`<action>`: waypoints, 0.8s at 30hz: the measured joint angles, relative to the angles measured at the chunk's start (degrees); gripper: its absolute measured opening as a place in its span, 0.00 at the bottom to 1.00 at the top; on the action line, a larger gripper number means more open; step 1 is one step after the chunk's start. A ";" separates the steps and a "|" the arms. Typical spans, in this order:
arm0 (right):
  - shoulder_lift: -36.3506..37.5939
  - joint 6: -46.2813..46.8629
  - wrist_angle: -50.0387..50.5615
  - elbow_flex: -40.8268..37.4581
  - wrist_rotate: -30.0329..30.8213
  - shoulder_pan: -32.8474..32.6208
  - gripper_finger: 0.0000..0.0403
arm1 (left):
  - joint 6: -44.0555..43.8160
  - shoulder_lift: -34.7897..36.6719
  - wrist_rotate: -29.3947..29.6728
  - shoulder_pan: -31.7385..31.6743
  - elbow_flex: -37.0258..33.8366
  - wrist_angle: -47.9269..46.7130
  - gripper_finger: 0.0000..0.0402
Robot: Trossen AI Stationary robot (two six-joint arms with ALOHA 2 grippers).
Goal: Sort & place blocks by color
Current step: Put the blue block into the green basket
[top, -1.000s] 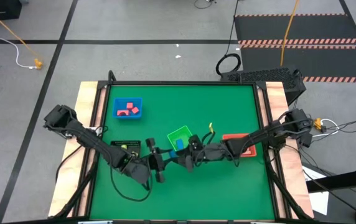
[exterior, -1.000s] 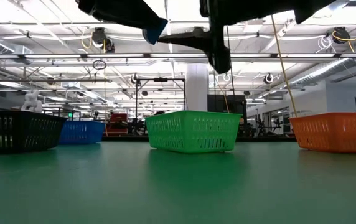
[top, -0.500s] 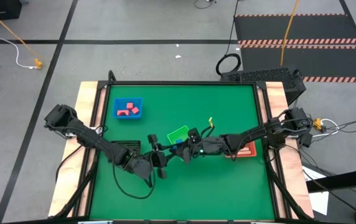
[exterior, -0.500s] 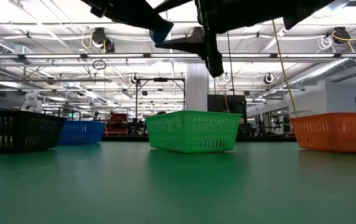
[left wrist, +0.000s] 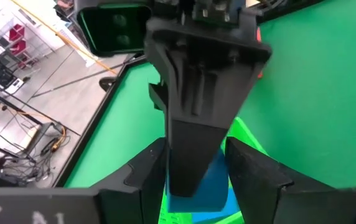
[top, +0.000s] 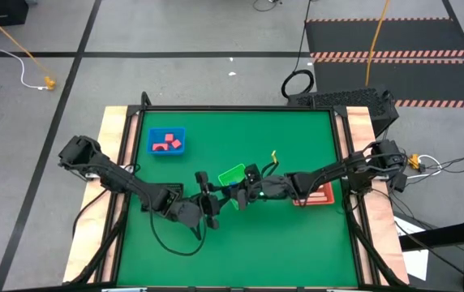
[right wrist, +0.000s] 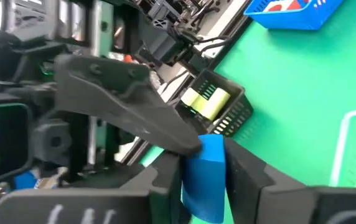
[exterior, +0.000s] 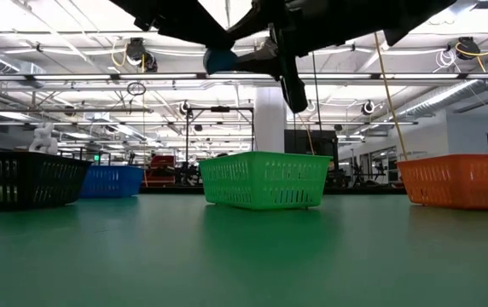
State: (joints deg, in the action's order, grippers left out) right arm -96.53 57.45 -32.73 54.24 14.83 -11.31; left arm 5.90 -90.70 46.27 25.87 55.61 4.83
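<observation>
Blocks: red ones (top: pixel 167 143) lay in the blue bin (top: pixel 166 130) at upper left. At centre, above the surface (top: pixel 297 146), the left gripper (top: pixel 210 204) and right gripper (top: pixel 240 197) both pinched one blue block (right wrist: pixel 204 175) beside the green bin (top: pixel 232 173).

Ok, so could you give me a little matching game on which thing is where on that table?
Things:
1. blue bin
2. black bin
3. blue block
4. red bin

Places:
A. yellow blocks inside
B. by the table's right edge, partly under the right arm
C. red blocks inside
D. aloft mid-table, where the left gripper and right gripper meet

Pairs: 1-C, 2-A, 3-D, 4-B.
</observation>
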 joint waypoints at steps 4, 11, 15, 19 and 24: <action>0.00 -0.82 1.05 0.00 -0.84 0.39 0.18 | 0.47 0.02 -0.14 -0.62 0.02 0.00 0.38; 0.10 -1.60 1.90 0.00 -5.46 2.56 0.18 | 0.47 0.02 0.21 -0.68 0.00 -0.03 0.30; 1.35 -3.04 4.97 0.04 -6.38 4.18 0.18 | 0.42 0.02 0.38 -0.87 0.00 0.14 0.34; 3.54 -5.70 12.44 -0.02 -5.91 5.77 0.18 | 0.22 0.11 0.36 -0.65 0.07 0.82 0.42; 7.48 -9.01 19.26 0.00 -4.40 7.59 0.18 | 1.43 0.11 0.52 -0.88 0.07 2.13 0.49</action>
State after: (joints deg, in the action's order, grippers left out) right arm -89.05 48.45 -13.47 54.24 10.43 -3.72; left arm 7.33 -90.59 46.79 24.99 55.68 6.95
